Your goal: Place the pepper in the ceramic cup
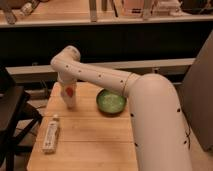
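My gripper [69, 94] hangs from the white arm over the far left of the wooden table [95, 137], pointing down. The small red-orange pepper [68, 91] sits between its fingers, so it is shut on the pepper. Right under it stands the pale ceramic cup [71, 103], mostly covered by the gripper. The pepper is at or just above the cup's rim; I cannot tell whether it touches the cup.
A wide green bowl [111, 101] stands to the right of the cup. A white flat bottle [51, 134] lies near the table's left front edge. A dark chair [12, 112] stands to the left. A shelf runs along the back.
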Robot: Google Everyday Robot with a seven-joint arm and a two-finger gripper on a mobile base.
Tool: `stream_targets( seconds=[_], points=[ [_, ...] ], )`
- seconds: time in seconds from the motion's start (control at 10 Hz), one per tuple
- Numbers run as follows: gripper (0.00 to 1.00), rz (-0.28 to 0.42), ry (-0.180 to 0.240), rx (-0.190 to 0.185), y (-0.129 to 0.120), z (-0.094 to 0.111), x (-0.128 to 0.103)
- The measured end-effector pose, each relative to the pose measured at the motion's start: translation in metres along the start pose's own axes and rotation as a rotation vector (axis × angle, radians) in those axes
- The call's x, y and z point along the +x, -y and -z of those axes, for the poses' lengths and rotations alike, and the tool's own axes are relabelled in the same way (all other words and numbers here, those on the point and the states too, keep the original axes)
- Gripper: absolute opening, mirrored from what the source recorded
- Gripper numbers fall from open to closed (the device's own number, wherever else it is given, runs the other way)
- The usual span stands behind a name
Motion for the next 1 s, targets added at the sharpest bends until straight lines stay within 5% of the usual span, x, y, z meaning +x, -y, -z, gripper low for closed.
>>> stream_targets(
  seconds=[0.6, 0.8, 1.0],
  points=[
    [0.65, 0.043, 0.029, 0.031, 0.008, -0.007, 0.014],
    [0.79, 0.053, 0.032, 0.034, 0.009, -0.009, 0.014],
    [0.8, 0.063, 0.035, 0.037, 0.011, -0.011, 0.014]
  ],
)
